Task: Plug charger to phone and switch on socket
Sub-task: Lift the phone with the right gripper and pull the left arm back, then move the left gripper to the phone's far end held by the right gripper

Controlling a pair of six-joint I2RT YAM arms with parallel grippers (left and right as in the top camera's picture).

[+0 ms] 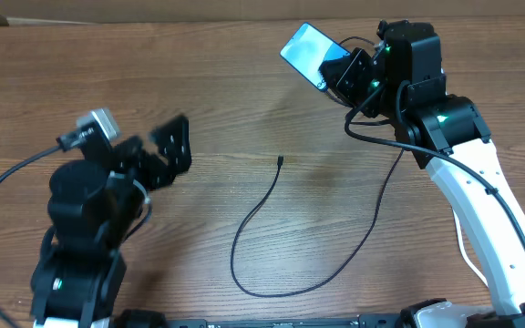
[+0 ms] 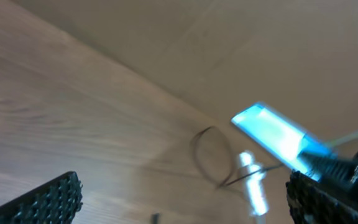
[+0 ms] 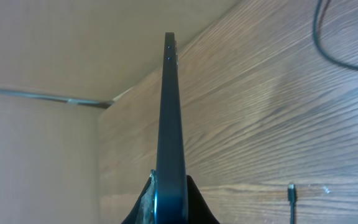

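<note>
My right gripper point(image 1: 343, 73) is shut on the phone point(image 1: 306, 48) and holds it above the table at the back right, with the light blue screen tilted up. The right wrist view shows the phone point(image 3: 171, 118) edge-on between the fingers point(image 3: 197, 208). The charger point(image 1: 261, 205) lies as a thin black cable looped across the table's middle, its connector tip point(image 1: 281, 162) free on the wood. That tip point(image 3: 291, 194) also appears in the right wrist view. My left gripper point(image 1: 167, 150) hovers open and empty at the left, facing the phone point(image 2: 272, 134). The socket is out of view.
A cardboard wall point(image 1: 153, 11) runs along the table's back edge. A blurred pale streak point(image 2: 253, 186) shows under the phone in the left wrist view; I cannot tell what it is. A thin white cord point(image 1: 464, 248) runs beside the right arm.
</note>
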